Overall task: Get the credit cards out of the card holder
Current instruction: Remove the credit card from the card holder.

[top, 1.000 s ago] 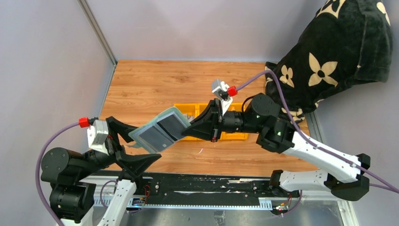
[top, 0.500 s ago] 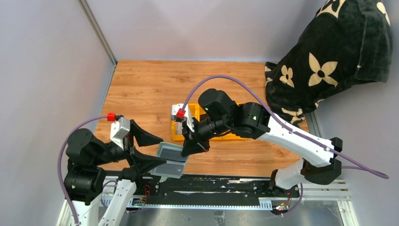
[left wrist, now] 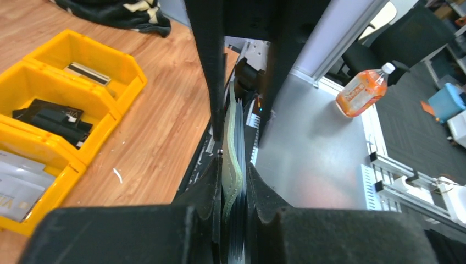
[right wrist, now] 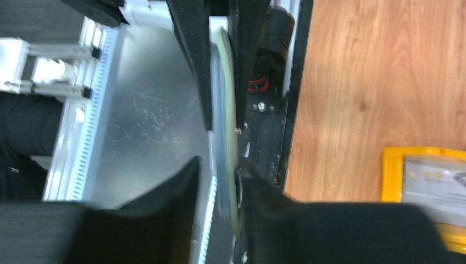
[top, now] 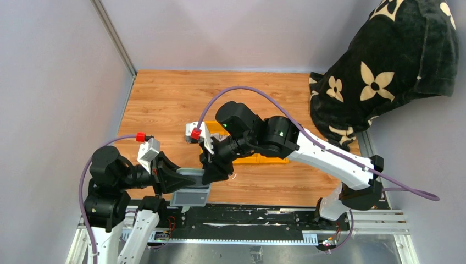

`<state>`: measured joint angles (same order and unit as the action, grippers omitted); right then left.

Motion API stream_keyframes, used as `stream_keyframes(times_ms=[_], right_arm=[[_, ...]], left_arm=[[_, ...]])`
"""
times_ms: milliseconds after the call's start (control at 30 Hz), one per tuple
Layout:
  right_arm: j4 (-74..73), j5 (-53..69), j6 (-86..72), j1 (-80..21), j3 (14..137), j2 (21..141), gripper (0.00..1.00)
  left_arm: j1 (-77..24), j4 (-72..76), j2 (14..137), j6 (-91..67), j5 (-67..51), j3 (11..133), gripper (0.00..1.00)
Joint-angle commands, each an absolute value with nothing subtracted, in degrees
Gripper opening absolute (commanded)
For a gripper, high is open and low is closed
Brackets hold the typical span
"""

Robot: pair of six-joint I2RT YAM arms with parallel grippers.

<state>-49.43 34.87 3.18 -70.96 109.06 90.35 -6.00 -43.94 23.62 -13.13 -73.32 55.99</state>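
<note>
The sage-green card holder (top: 192,188) hangs on edge over the table's near edge, blue-grey layers showing inside. My left gripper (top: 184,181) is shut on it; in the left wrist view its pads pinch the green edge of the card holder (left wrist: 232,121). My right gripper (top: 211,171) straddles the opposite end. In the right wrist view, which is blurred, the right gripper (right wrist: 220,165) stands slightly open, with a gap between one finger and the card holder (right wrist: 225,82). Whitish plastic packets (left wrist: 16,187) lie in the yellow bin (left wrist: 110,118).
The yellow bin (top: 266,159) sits mid-table, mostly under the right arm, with a black object (left wrist: 52,118) in its middle compartment. Black floral cloth (top: 384,60) is piled at the back right. A black rail (top: 247,212) runs along the near edge.
Both arms came down toward the near left edge with the card holder. The left gripper went from wide open to shut on it. The right gripper's jaws have loosened a little.
</note>
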Motion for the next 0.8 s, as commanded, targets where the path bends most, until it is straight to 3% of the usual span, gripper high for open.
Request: stream_keyframes(times_ms=[0,100,167,267,400,467,533,667,700,733,767], right_arm=[[-34.98,35.61,-1.09,-71.45,101.22,85.22,0.44],[-9.98,36.62,-10.83,-70.07,82.85,76.45,0.55],[15.59,34.92,-19.08,-69.16,69.92,70.1,0.61],[37.7,29.88,-27.65,-68.97,56.55,65.63,0.61],[55.04,26.3,-37.06,-68.98,48.41,66.01,0.55],[60.58,25.82,-40.64,-68.99,46.89,67.66,0.5],[65.56,25.62,-43.9,-68.99,46.17,69.51,0.39],[69.89,24.98,-47.76,-68.93,44.98,70.87,0.01],[67.32,25.68,-47.75,-68.68,45.36,70.12,0.0],[60.64,27.34,-46.94,-68.25,46.13,68.92,0.0],[55.77,28.37,-45.79,-67.97,47.42,67.59,0.0]], left_arm=[[-6.24,-44.12,22.83,-10.67,-70.14,57.46,0.0],[-6.24,-44.12,23.83,-10.42,-67.24,60.27,0.0],[-6.24,-43.14,24.75,-12.25,-65.85,61.75,0.0],[-6.24,-38.4,25.11,-18.6,-65.1,62.07,0.0],[-6.24,-23.21,22.62,-33.23,-64.47,57.64,0.0],[-6.24,-16.76,20.75,-39.45,-63.33,55.23,0.0],[-6.23,-14.52,19.75,-42.26,-62.58,54.0,0.0],[-6.24,-19.66,19.55,-38.44,-62.89,54.74,0.0],[-6.2,-22.44,19.71,-36.04,-62.92,55.39,0.06],[-6.23,-27.37,20.04,-32.81,-63.04,56.31,0.24],[-6.25,-29.65,20.57,-29.55,-63.29,57.25,0.34]])
